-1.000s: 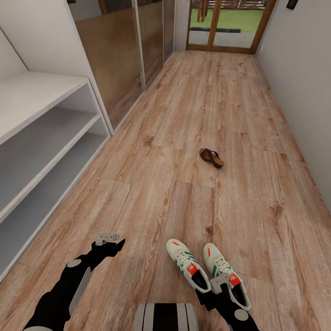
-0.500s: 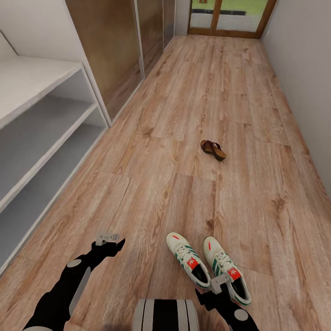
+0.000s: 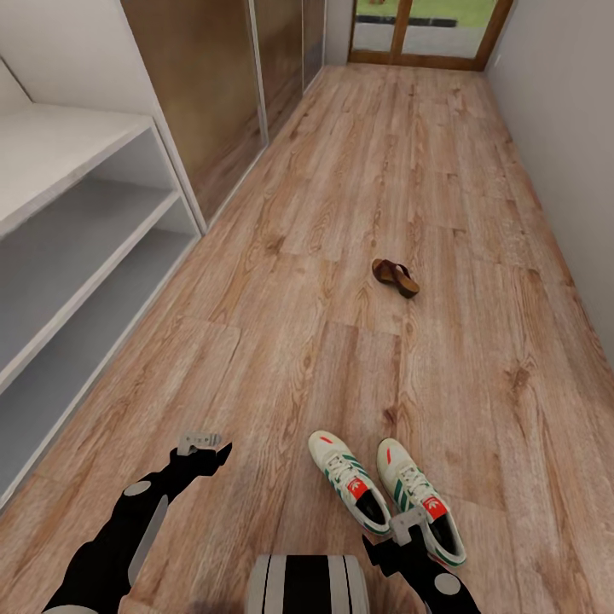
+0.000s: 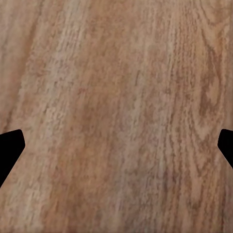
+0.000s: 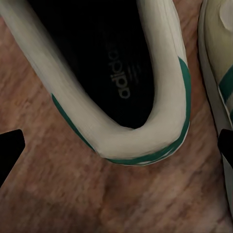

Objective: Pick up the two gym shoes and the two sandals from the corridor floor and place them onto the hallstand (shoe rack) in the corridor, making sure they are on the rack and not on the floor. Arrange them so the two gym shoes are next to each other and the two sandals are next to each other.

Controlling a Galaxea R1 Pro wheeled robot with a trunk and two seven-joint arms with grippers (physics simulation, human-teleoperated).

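Right claw: your right claw (image 3: 408, 527) hangs just above the heel of one cream sneaker with teal stripes and red tongue patch (image 3: 350, 484); the right wrist view looks down into that shoe's dark opening (image 5: 104, 63), its fingers set wide with nothing between them, placed to straddle the heel rim.
Second sneaker: the matching cream gym shoe (image 3: 420, 503) lies just beside the first on the light brown wood-plank corridor floor (image 3: 341, 213); your arm covers part of its heel.
Left claw: your left claw (image 3: 203, 443) hovers over bare planks, fingers apart, holding nothing.
Sandal: one dark-brown slip-on sandal (image 3: 395, 277) lies mid-floor, well apart from the sneakers; whether its mate sits against it is too small to tell.
Rack: the white-grey hallstand with open shelves (image 3: 81, 230) stands along the floor's left edge, cut off by the frame.
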